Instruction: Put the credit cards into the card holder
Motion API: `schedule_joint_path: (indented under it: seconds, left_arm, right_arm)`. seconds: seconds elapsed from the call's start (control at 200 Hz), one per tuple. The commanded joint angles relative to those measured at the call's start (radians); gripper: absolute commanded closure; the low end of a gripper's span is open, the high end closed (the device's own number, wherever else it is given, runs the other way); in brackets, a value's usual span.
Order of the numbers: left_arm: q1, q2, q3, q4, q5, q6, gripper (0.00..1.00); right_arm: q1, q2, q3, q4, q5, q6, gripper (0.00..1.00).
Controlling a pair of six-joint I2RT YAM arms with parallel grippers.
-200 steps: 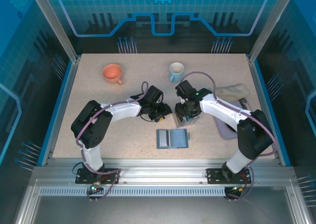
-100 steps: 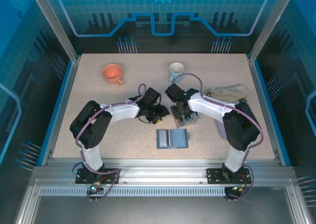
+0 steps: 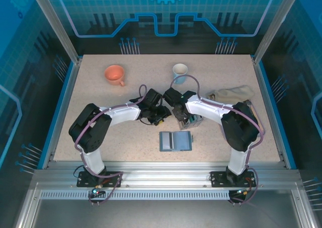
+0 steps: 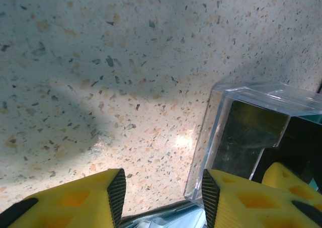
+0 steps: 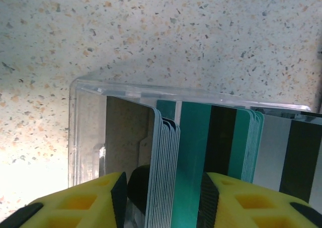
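From above, the clear plastic rack [image 3: 193,121] is mostly buried under the right arm's wrist. On my right wrist feed, the thin teal, dark and white plastic cards [image 5: 193,162] run off the bottom and right edges, so I can't tell whether the right gripper [image 5: 163,203] presses them. On the left wrist feed, a pale blue strip [image 4: 166,222] at the bottom edge is cropped beyond recognition.

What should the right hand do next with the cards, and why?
Probably close the right gripper gently on the credit cards: some stand between its open jaws in the clear box, and the card holder lies open nearby.
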Motion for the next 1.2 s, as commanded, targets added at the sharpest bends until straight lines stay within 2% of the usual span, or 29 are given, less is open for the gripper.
schedule_joint_path:
  seconds: [0.0, 0.21, 0.525, 0.7, 0.845, 1.195]
  left_arm:
    - [0.006, -0.03, -0.015, -0.018, -0.016, -0.004, 0.53]
    - [0.006, -0.033, -0.017, -0.019, -0.016, -0.006, 0.53]
    - [0.005, -0.03, -0.014, -0.016, -0.014, -0.005, 0.53]
    - [0.006, -0.028, -0.013, -0.017, -0.013, -0.005, 0.54]
    - [0.006, -0.028, -0.014, -0.018, -0.012, -0.005, 0.54]
    - [0.006, -0.031, -0.012, -0.025, -0.011, -0.002, 0.54]
  right_arm:
    - [0.016, -0.022, 0.02, -0.037, 0.046, -0.007, 0.57]
    - [0.017, -0.033, 0.018, -0.04, 0.044, -0.006, 0.65]
    - [0.013, -0.041, 0.02, -0.046, 0.05, -0.008, 0.69]
    - [0.01, -0.042, 0.017, -0.047, 0.044, -0.008, 0.78]
    - [0.008, -0.046, 0.017, -0.047, 0.04, -0.008, 0.79]
    - [0.006, -0.073, 0.018, -0.051, 0.025, -0.004, 0.91]
